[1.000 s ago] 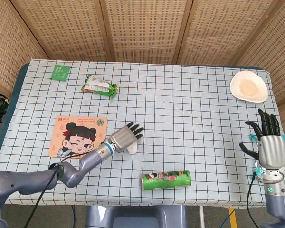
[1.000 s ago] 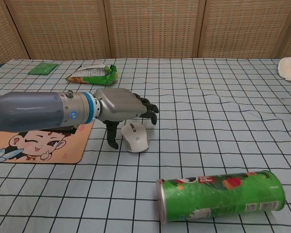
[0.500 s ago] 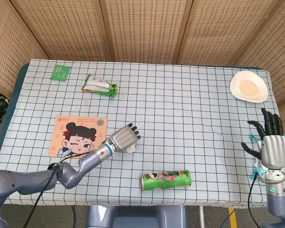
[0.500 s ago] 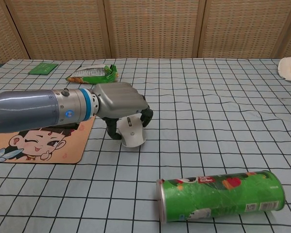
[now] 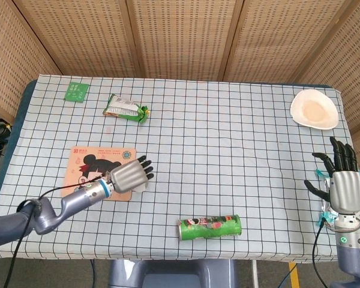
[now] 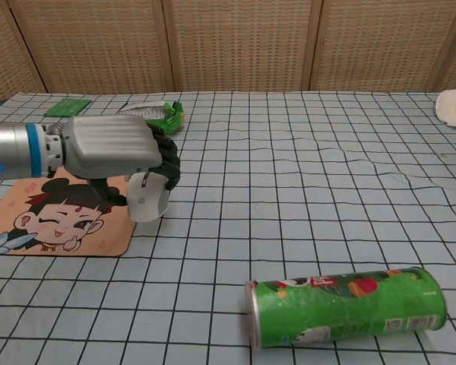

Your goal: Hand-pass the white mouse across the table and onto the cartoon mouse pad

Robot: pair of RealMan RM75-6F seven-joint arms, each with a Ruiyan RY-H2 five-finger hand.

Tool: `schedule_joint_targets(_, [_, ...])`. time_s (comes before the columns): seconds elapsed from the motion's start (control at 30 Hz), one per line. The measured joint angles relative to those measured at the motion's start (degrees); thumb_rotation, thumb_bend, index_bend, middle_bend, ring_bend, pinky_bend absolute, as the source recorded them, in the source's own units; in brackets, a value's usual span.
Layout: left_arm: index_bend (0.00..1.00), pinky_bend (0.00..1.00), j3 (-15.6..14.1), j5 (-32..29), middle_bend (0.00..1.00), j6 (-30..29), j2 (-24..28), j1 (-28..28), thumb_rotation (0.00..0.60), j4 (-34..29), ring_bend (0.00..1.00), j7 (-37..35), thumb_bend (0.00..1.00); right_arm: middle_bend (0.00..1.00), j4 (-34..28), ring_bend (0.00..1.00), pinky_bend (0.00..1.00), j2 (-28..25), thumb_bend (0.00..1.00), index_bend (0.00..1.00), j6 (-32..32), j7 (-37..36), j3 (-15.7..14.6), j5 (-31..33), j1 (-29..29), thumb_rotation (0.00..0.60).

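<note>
The green chip can (image 5: pixel 209 227) lies on its side near the front edge of the table (image 5: pixel 240 132), its lid end pointing left; what it holds cannot be told. At the far right, close to the table's right edge, sits a white dish (image 5: pixel 314 110) with a pale tan patch in its hollow. A green snack bag (image 5: pixel 126 108) lies far left, and a small green packet (image 5: pixel 77 91) lies further left, near the far-left corner.

The left hand (image 6: pixel 110 147) grips the white mouse (image 6: pixel 147 199), fingers curled over its top and the thumb below, so the mouse hangs tilted from the hand. In the chest view the mouse is at the right edge of the cartoon mouse pad (image 6: pixel 38 224); whether it touches the pad or the cloth cannot be told. In the head view the hand covers the pad's right part and only a sliver of the mouse shows beside it.

The right hand (image 5: pixel 341 180) stands upright at the near right corner, fingers spread and holding nothing, above a clear-and-teal packet.

Between the pad and the dish the checked cloth stretches wide. The pad lies toward the table's left side, with a strip of cloth between it and the left edge.
</note>
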State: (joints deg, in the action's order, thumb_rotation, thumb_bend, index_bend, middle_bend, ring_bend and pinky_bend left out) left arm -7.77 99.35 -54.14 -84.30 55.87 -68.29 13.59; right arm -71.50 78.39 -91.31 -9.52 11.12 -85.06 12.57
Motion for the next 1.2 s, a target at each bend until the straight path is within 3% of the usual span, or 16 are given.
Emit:
schedule_joint_targets(0.17, [0.56, 0.24, -4.6, 5.0, 0.32, -8.1, 2.8, -3.4, 0.600, 6.5, 0.21, -7.5, 0.34, 0.08, -0.2, 0.00, 0.00, 0.1, 0.14, 0.33, -0.1, 0.9, -0.2, -0.3, 0.0, 0.600])
schedule_joint_targets(0.4, [0.57, 0.24, -8.2, 7.4, 0.32, -12.2, 3.2, -8.2, 0.600, 16.4, 0.21, -12.8, 0.34, 0.08, -0.3, 0.00, 0.00, 0.4, 0.14, 0.33, 0.2, 1.7, -0.4, -0.5, 0.0, 0.600])
schedule_joint_targets(0.9, [0.55, 0.24, -11.8, 13.5, 0.32, -20.7, -5.5, -12.5, 0.600, 37.6, 0.21, -21.2, 0.34, 0.08, 0.0, 0.00, 0.00, 0.6, 0.14, 0.33, 0.6, 2.2, -0.3, -0.3, 0.0, 0.600])
schedule_joint_targets(1.07, [0.43, 0.19, -12.1, 14.0, 0.21, -22.0, -7.6, -13.2, 0.600, 40.9, 0.13, -22.8, 0.34, 0.08, 0.2, 0.00, 0.00, 0.7, 0.14, 0.33, 0.8, 2.2, -0.4, -0.3, 0.1, 0.600])
schedule_joint_targets(1.2, [0.24, 0.07, -12.4, 14.3, 0.03, -22.4, -8.4, -13.4, 0.600, 42.8, 0.01, -23.3, 0.33, 0.08, 0.2, 0.00, 0.00, 0.8, 0.14, 0.33, 0.9, 2.2, -0.3, -0.2, 0.1, 0.600])
